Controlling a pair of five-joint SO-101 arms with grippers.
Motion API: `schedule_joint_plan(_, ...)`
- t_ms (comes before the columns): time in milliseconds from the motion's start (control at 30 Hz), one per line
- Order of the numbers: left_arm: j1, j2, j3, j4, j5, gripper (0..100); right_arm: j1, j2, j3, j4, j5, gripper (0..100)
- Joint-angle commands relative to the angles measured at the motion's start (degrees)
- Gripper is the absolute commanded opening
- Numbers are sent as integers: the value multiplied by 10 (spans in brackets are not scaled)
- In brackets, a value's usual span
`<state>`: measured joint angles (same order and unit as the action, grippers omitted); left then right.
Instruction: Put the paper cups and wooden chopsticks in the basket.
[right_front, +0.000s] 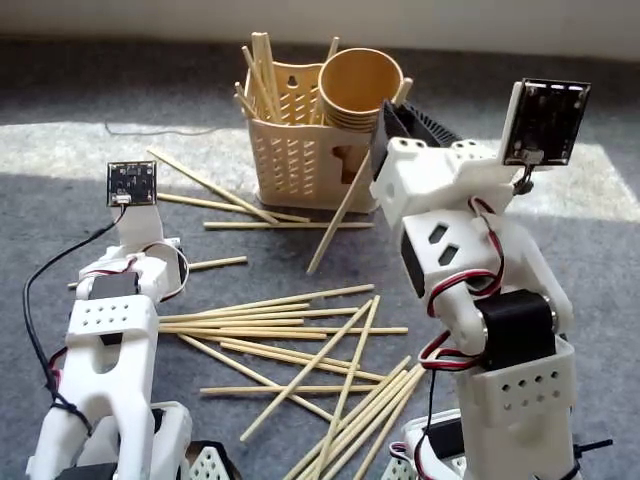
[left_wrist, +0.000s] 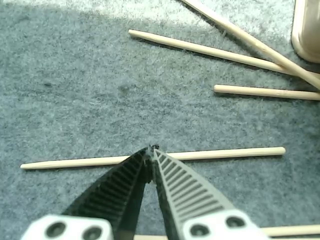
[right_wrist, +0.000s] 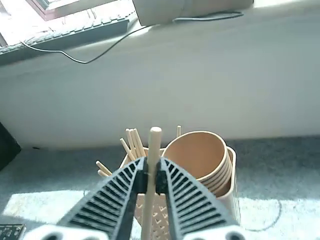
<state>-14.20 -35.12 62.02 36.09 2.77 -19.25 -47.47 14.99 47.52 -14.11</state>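
Right wrist view: right gripper pinches chopstick; left wrist view: left gripper closed, empty

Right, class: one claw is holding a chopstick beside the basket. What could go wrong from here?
1. The right claw pinches a chopstick with most of its length trailing below, so it could swing or catch on the basket wall.
2. The stacked paper cups fill much of the basket, so the stick may hit a rim and bounce out.
3. The left claw is shut over a loose chopstick and may only push it.
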Motion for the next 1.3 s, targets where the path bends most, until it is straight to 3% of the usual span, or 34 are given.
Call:
schedule_joint_plan(0,-8,-9,-2,-9,-4,24,-4,-8,-24,-67,8,5)
schedule_joint_plan(300,-8,-9,-2,-9,-4,24,-28,5,-22,-231,9,5)
schedule_joint_plan(800,-8,-13,-3,-9,-4,24,-28,155,-23,-484,10,5)
schedule_joint_plan(867,-8,-13,-3,-9,-4,24,-28,175,-23,-502,22,5)
schedule_joint_plan(1033,-8,-13,-2,-8,-4,24,-28,219,-22,-524,135,5)
schedule_joint_plan(1267,-8,-13,-2,-8,-4,24,-31,232,24,-524,140,5)
